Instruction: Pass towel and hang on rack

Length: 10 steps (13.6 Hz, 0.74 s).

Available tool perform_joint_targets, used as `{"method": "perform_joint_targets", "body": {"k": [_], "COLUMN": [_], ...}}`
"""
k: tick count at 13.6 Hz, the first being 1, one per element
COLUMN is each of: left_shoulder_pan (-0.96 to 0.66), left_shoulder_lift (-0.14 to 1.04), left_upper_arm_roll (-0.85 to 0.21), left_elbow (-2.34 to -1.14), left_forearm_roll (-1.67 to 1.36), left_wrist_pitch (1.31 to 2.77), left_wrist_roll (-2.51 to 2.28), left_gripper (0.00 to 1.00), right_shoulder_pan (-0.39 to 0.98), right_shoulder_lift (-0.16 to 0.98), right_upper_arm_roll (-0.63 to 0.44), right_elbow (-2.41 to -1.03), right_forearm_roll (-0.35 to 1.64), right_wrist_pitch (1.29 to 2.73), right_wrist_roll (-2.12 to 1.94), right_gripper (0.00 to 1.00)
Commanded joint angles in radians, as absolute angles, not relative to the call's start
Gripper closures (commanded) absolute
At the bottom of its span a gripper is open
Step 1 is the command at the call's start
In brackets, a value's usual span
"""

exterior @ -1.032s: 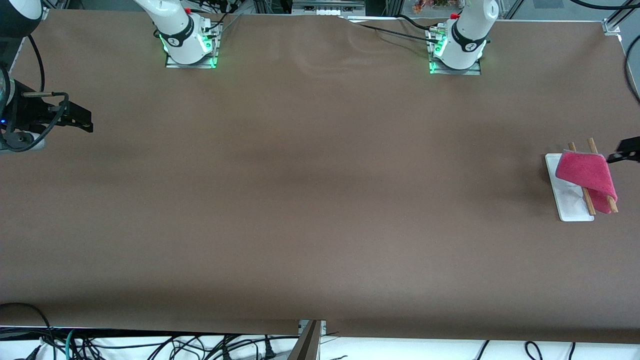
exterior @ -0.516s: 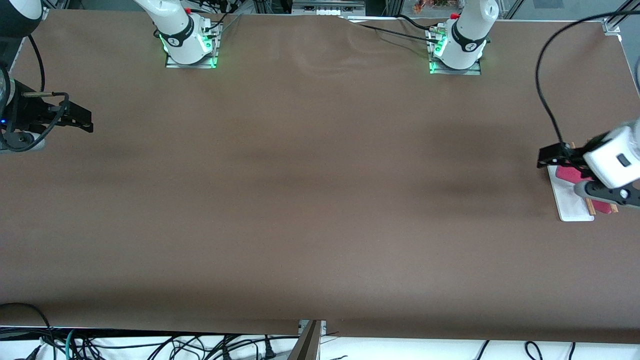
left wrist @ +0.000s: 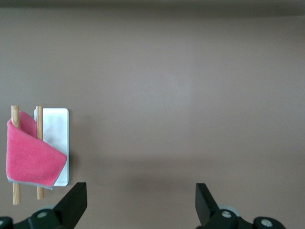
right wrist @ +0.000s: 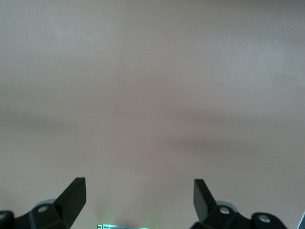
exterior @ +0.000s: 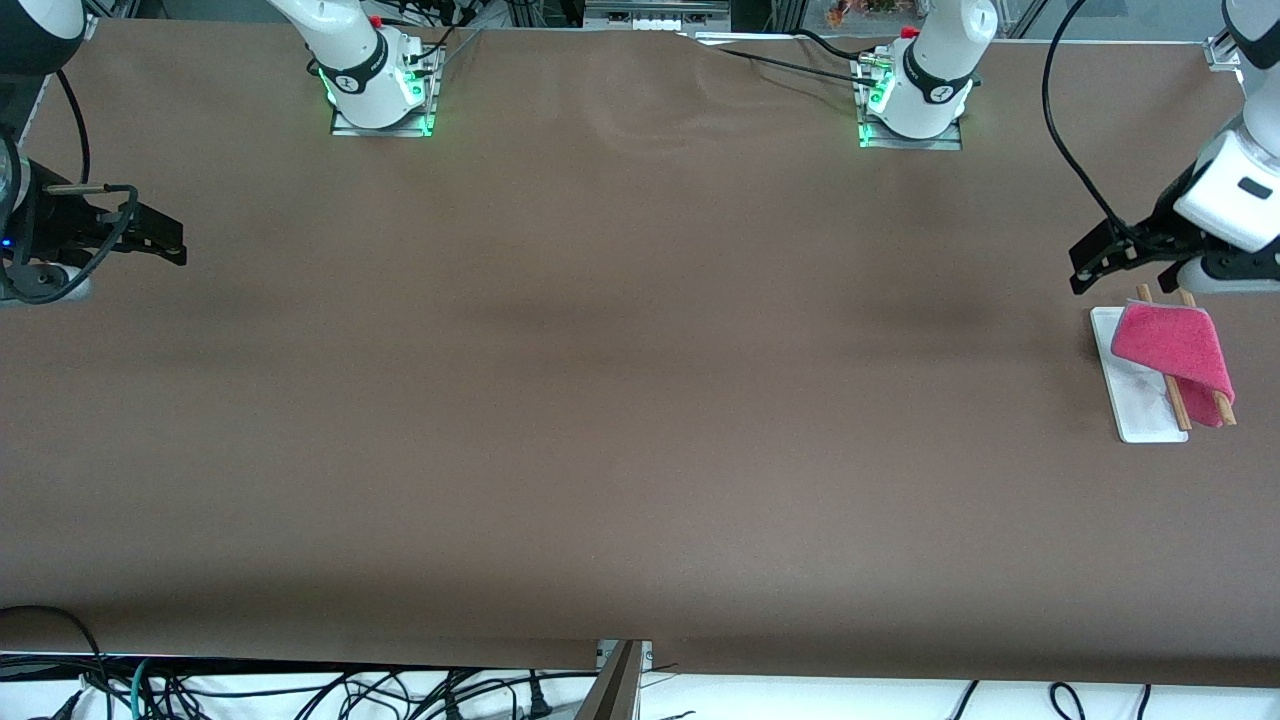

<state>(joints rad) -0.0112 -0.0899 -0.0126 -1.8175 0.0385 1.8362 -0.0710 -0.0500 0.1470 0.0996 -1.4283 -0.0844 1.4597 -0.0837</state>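
The pink-red towel point(exterior: 1172, 358) hangs folded over the two brown rods of the rack point(exterior: 1135, 400), at the left arm's end of the table. In the left wrist view the towel point(left wrist: 31, 157) drapes across both rods above the rack's white base point(left wrist: 59, 138). My left gripper point(exterior: 1095, 262) is open and empty, over bare table beside the rack's end that faces the robot bases; its own camera shows the left gripper point(left wrist: 141, 205) with the jaws wide apart. My right gripper point(exterior: 180, 242) waits open and empty over the right arm's end of the table; the right gripper point(right wrist: 139, 200) has only bare table under it.
Brown cloth covers the table point(exterior: 640, 400). The two arm bases point(exterior: 382, 100) point(exterior: 910, 110) stand with green lights along the edge farthest from the front camera. Loose cables point(exterior: 300, 690) lie past the table's nearest edge. The rack sits close to the table's end.
Half a second ago the left hand was over the rack, hiding most of the towel. It has since drawn off toward the bases. The towel stays on the rods. The right arm has not moved.
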Motion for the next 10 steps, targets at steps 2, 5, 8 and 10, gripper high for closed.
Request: {"method": "perform_joint_targets", "body": {"k": [2,5,8,10], "left_shoulder_pan": [-0.015,-0.021,-0.043,-0.048], "left_shoulder_lift": [-0.034,0.026,0.025,0.018], "left_upper_arm_roll": [-0.018,-0.015,0.004,0.005], "left_elbow": [-1.740,-1.660,-1.664,-1.675], "left_forearm_roll": [0.031,0.031,0.031,0.031], "left_wrist_pitch": [1.720,1.672,1.695,1.703], "left_wrist_roll": [-0.020,-0.008,-0.008,-0.009], "left_gripper": [0.00,0.00,0.00,0.00], "right_shoulder_pan": [-0.055,-0.055,-0.055,-0.055], "right_shoulder_lift": [0.144,0.144,0.144,0.146], "right_upper_arm_roll": [0.103,0.103,0.103,0.103], "right_elbow": [-1.427,-1.425,-1.425,-1.425], "right_forearm_roll": [-0.074,-0.074,-0.074,-0.072], "right_wrist_pitch": [1.460,1.460,1.460,1.460], "right_wrist_roll": [-0.077,-0.075,-0.074,-0.072], "right_gripper": [0.00,0.00,0.00,0.00]}}
